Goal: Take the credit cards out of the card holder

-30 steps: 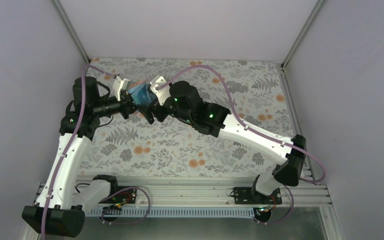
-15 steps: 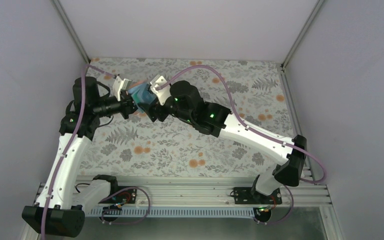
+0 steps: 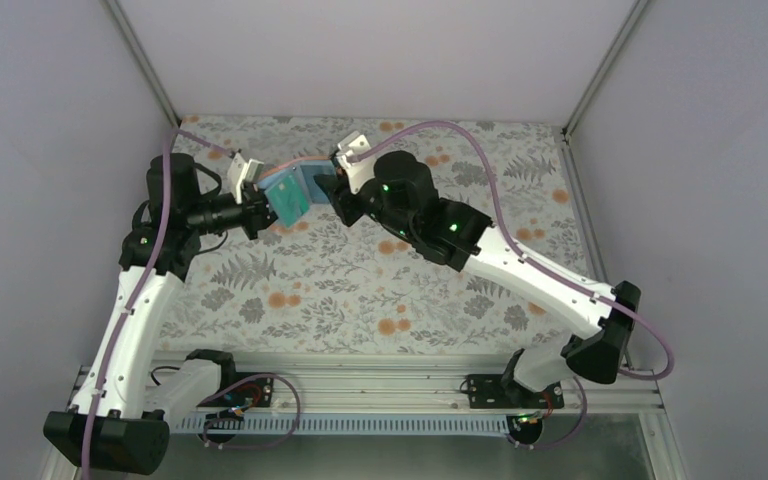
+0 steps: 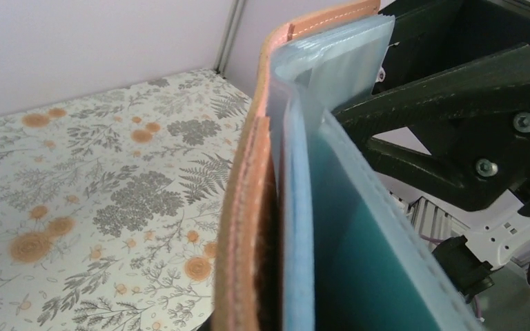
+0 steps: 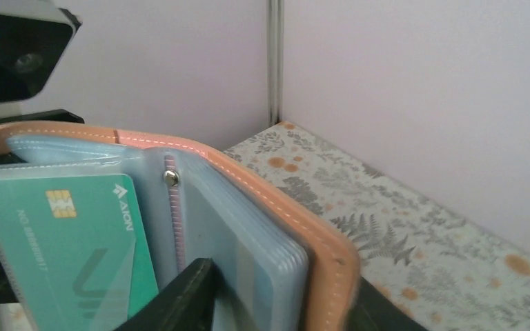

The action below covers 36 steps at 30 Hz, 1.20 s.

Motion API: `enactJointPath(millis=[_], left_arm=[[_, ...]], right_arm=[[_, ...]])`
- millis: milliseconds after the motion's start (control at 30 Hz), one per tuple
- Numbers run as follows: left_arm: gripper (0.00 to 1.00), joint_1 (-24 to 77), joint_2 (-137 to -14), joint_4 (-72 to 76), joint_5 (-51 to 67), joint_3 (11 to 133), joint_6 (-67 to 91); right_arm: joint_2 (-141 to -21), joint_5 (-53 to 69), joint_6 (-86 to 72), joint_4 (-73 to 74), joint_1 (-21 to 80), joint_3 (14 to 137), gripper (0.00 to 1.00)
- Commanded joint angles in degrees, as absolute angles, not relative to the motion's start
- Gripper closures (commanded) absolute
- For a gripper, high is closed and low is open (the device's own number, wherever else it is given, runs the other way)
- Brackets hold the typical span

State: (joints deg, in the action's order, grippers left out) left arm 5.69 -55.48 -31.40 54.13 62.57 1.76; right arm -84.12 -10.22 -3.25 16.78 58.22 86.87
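While the left fingers (image 3: 257, 208) clamp the card holder (image 3: 285, 195) aloft over the tabletop (image 3: 360, 290), the right fingers (image 5: 186, 296), half-closed, straddle its free leaf, grip uncertain, the teal card (image 5: 69, 241) sleeved just to their left.

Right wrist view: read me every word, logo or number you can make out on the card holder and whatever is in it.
"AION", next to a small arrow mark: on the teal green card, printed sideways beside its chip.
A line starting "NO": same card, the digits after it are too blurred to read.
card holder: no lettering visible on its cover or sleeves.
Other views: nothing readable.
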Motion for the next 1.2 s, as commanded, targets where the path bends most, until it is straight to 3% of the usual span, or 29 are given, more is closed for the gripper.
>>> enactJointPath(millis=[0,67,200,267,500,600,667,767,833,967,1167], left_arm=[[0.98,5.8,-54.1,-30.1,56.9,62.5,0.1],[0.98,5.6,-54.0,-29.6,58.3,62.5,0.7],[0.98,5.3,-53.9,-28.1,62.1,62.5,1.5],[0.98,5.3,-53.8,-28.0,63.9,62.4,1.0],[0.98,5.3,-52.5,-36.2,72.1,62.6,-11.3],[0.98,5.2,-52.6,-36.6,74.8,63.1,-11.9],[0.96,5.2,-52.7,-36.9,74.9,62.8,-12.4],[0.59,5.1,-52.4,-36.5,72.1,61.9,-12.3],[0.46,5.0,-51.8,-35.8,68.8,60.8,-11.6],[0.42,4.7,-50.5,-33.7,63.9,57.3,-9.3],[0.32,4.5,-50.0,-31.9,64.4,55.9,-7.7]], right_arm=[[-81.8,-4.3,-2.8,16.4,55.5,85.5,0.63],[-81.5,2.2,-2.3,17.4,53.9,85.2,0.64],[-81.6,15.4,-0.8,19.6,51.7,84.9,0.51],[-81.2,19.9,-0.5,19.1,50.6,83.4,0.50],[-76.6,31.1,2.4,15.7,49.6,78.6,0.75],[-75.3,32.3,3.1,16.0,49.5,78.0,0.95],[-74.5,33.1,3.5,16.1,49.2,78.2,0.96],[-73.5,30.3,1.7,16.6,47.6,78.6,0.96],[-73.4,25.7,0.3,18.1,46.0,79.2,0.96],[-76.2,14.7,-0.7,25.0,45.6,82.8,0.96],[-75.7,22.3,1.5,24.7,45.6,81.7,0.96]])
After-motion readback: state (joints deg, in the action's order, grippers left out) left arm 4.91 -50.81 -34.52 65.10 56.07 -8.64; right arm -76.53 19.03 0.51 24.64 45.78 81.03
